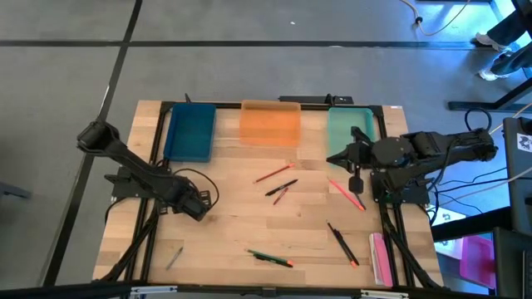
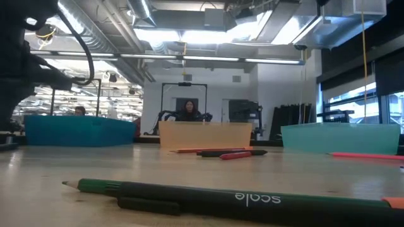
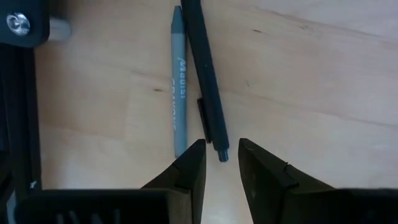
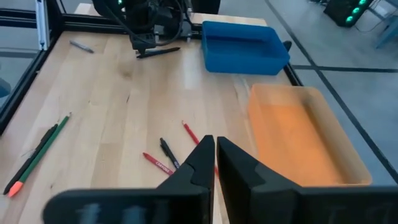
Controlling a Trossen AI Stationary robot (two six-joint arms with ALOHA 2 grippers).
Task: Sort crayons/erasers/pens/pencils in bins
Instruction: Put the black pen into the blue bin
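Tabletop (image 1: pixel 233 224) of pale wood carries your three shallow plastic bins (image 1: pixel 270 124) along its far edge, probably for sorting. Your left pincer (image 3: pixel 221 163) hovers parted over a black pen (image 3: pixel 205 81) beside a grey crayon (image 3: pixel 179 93), near the left edge; right pincer (image 4: pixel 215 155) is closed, empty.

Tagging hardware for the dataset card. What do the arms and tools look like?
Both arms are dark, near-black jointed links. The left tool and right tool each end in two matte black wedge-shaped fingers, tapering to blunt tips. Black cables trail from both arms. A silver screw sits in a dark bracket at the table's left edge. No visible markings.
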